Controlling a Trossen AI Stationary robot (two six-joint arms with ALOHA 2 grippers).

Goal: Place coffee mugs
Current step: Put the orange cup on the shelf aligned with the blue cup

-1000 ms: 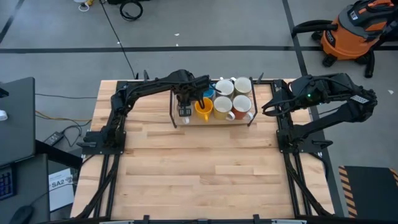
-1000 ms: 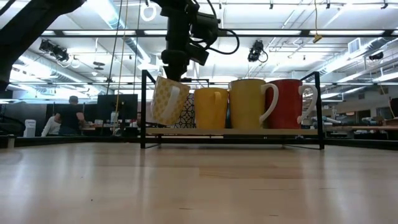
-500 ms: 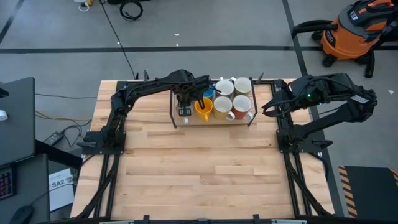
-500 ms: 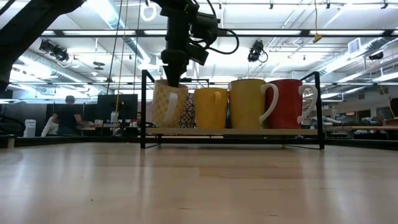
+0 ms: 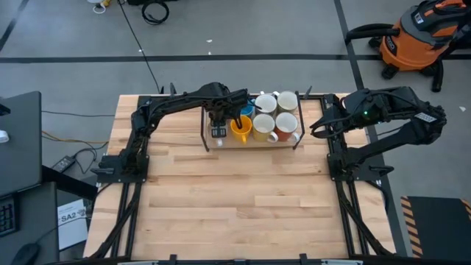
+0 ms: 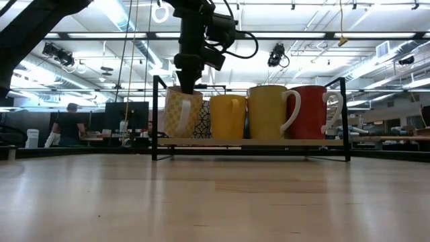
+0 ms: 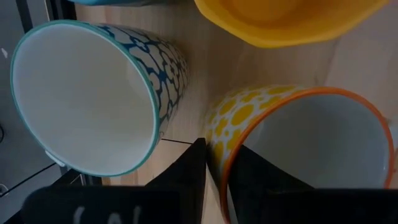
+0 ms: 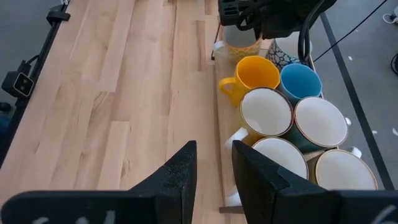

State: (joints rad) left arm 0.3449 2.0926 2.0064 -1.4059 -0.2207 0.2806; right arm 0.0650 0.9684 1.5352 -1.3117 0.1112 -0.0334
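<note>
Left pincer (image 6: 186,86) is slightly open around the rim of the yellow-spotted mug (image 6: 181,113), one finger inside and one outside, at the left end of the black wire rack (image 6: 157,114) on the wooden surface (image 5: 235,199). That mug stands upright on the rack shelf, just beside the teal-patterned mug (image 7: 93,99) and the orange-yellow mug (image 6: 227,116). Right pincer (image 5: 318,126) hovers near the rack's right end, fingers parted and holding nothing.
</note>
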